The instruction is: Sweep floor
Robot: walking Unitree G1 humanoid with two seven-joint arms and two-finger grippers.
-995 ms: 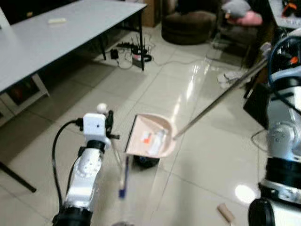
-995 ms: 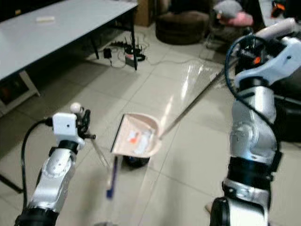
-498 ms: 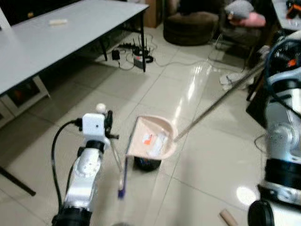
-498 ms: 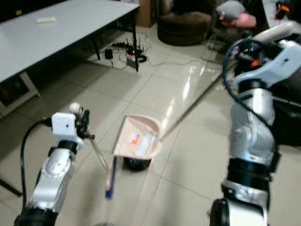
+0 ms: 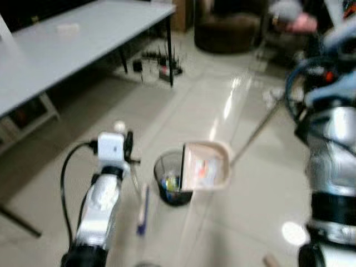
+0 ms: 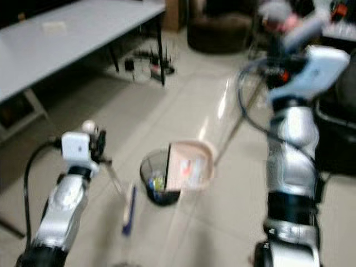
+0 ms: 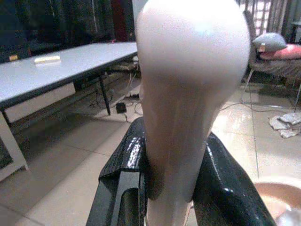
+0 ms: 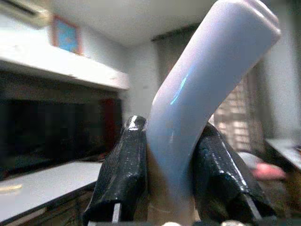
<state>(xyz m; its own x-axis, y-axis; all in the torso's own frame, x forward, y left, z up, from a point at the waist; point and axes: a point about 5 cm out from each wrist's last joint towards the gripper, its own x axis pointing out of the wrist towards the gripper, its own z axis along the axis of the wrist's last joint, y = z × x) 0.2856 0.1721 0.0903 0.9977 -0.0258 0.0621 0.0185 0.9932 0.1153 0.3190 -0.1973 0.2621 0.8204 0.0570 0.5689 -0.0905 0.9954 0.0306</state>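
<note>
Dustpan (image 5: 204, 167), pink plastic, held roughly level at the rim of the dark, round bin (image 5: 169, 179) on the glossy tiled floor (image 5: 111, 117). Risk: scraps in the pan slide past the bin's rim; the long, thin metal handle (image 5: 258, 129) amplifies wobble. Right claw (image 8: 171, 188) pinches the smooth grip of that handle. Left claw (image 7: 171, 186) pinches the rounded brush handle (image 7: 188, 75); blue brush (image 5: 143, 210) hangs left of bin.

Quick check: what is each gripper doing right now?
Left gripper: shut on the broom handle.
Right gripper: shut on the dustpan handle.
</note>
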